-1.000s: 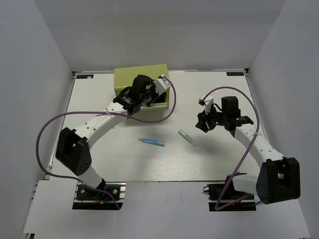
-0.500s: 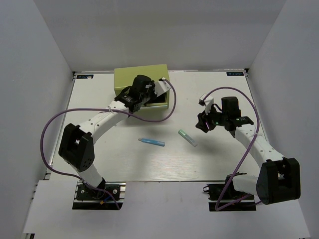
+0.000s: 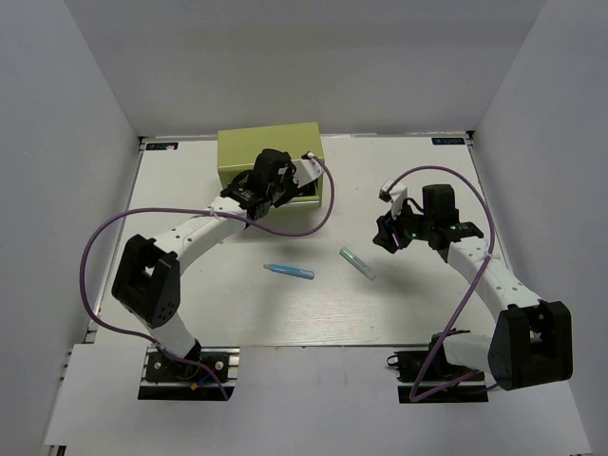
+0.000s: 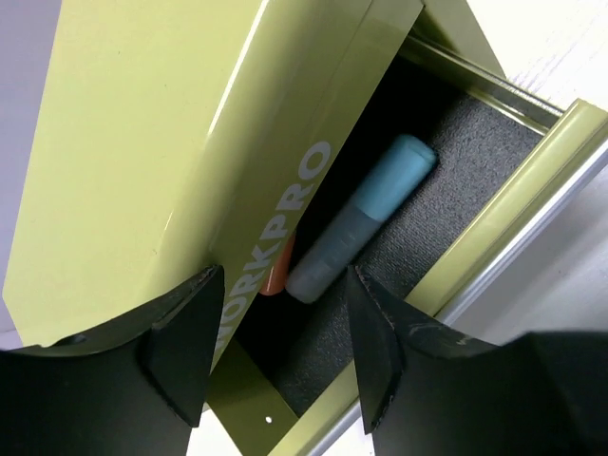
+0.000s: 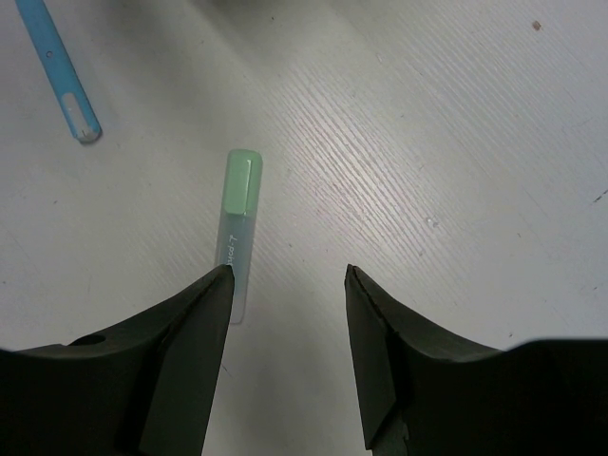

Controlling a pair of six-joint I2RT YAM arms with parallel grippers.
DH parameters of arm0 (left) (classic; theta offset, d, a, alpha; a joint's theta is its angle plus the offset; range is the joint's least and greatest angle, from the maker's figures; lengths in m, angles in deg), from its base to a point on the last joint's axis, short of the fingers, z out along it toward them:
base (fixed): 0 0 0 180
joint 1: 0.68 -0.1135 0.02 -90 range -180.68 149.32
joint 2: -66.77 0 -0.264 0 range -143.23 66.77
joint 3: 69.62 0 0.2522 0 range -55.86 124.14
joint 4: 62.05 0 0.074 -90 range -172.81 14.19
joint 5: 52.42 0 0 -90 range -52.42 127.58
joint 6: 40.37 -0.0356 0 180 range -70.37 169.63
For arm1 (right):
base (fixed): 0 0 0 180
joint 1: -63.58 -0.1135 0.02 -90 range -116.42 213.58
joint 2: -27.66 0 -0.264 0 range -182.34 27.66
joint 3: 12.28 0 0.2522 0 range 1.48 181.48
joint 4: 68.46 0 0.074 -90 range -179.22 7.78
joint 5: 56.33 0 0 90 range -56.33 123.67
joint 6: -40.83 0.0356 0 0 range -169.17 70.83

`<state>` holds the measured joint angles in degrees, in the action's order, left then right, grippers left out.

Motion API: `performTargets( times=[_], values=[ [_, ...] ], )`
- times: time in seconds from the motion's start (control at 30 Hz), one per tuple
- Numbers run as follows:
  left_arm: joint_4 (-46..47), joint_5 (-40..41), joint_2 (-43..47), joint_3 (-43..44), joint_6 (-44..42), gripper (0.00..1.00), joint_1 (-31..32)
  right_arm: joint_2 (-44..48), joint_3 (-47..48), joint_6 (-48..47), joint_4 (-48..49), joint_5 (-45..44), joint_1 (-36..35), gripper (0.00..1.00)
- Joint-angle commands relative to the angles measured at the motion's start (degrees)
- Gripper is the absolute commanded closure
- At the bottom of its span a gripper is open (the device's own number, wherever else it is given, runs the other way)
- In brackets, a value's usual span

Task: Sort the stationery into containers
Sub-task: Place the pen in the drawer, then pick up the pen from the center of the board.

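The olive-green tool chest (image 3: pixel 258 150) stands at the back left, its upper drawer (image 4: pixel 498 217) pulled out. Inside the drawer lies a light-blue marker (image 4: pixel 366 223) on the dark liner, and an orange marker (image 4: pixel 275 277) peeks out from under the chest front. My left gripper (image 3: pixel 288 180) (image 4: pixel 283 353) hovers open just above the drawer, holding nothing. A green marker (image 3: pixel 358 263) (image 5: pixel 237 226) and a thin bright-blue pen (image 3: pixel 288 272) (image 5: pixel 61 76) lie on the table. My right gripper (image 3: pixel 394 234) (image 5: pixel 289 285) hangs open just right of the green marker, gripping nothing.
White walls enclose the table on three sides. The left arm's purple cable (image 3: pixel 318 214) loops in front of the chest, over the table. The right arm's cable (image 3: pixel 404 180) arcs above its wrist.
My left gripper has opened and its wrist has shifted slightly over the drawer. The right arm and the two pens on the table have not moved.
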<state>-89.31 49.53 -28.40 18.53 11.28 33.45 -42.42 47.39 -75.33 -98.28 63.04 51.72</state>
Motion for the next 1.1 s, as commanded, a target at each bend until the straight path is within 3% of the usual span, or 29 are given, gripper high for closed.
performTargets(
  times=[0.0, 0.17, 0.2, 0.3, 0.33, 0.43, 0.53, 0.57, 0.8, 0.9, 1.07],
  values=[
    [2.8, 1.5, 2.1, -0.1, -0.1, 0.35, -0.2, 0.7, 0.2, -0.7, 1.6, 1.6, 0.3, 0.43],
    [3.5, 3.7, 4.1, 0.5, 0.9, 0.34, 0.7, 0.8, 0.6, -1.4, 0.5, 2.5, 0.3, 0.43],
    [3.5, 4.5, 4.7, 0.5, 1.5, 0.30, 0.7, 0.7, 0.5, -2.3, 0.2, 3.1, 0.3, 0.43],
    [-0.6, 3.8, 7.9, 4.2, 11.9, 0.25, 1.3, 0.0, 1.5, -5.2, -3.5, 8.1, 0.1, 0.40],
    [-2.4, 3.8, 8.7, 5.9, 20.2, 0.20, 1.3, -1.0, 1.6, -7.4, -4.5, 9.1, 0.1, 0.40],
    [-10.0, -1.4, 13.2, 5.9, 32.9, 0.09, 0.2, -3.0, 2.8, -9.1, -7.1, 11.8, -0.5, 0.39],
    [-11.4, -3.9, 18.3, -1.7, 45.4, 0.00, 0.1, -6.4, 3.0, -9.1, -6.4, 9.6, -2.5, 0.38],
    [-11.4, -3.9, 22.2, -4.1, 52.6, 0.00, 0.1, -8.9, 3.1, -8.8, -5.7, 7.1, -3.2, 0.38],
    [-12.0, 0.3, 42.1, -27.1, 80.2, 0.00, 0.1, -16.5, 4.6, -3.7, -1.0, -3.7, -8.4, 0.32],
    [-13.2, 4.3, 48.5, -32.5, 89.6, 0.00, 0.1, -18.4, 4.3, -1.3, 0.5, -8.3, -10.5, 0.32],
    [-15.0, 6.5, 56.0, -40.5, 98.0, 0.00, 0.1, -21.7, 4.2, 1.7, 3.4, -14.1, -13.5, 0.31]
  ],
)
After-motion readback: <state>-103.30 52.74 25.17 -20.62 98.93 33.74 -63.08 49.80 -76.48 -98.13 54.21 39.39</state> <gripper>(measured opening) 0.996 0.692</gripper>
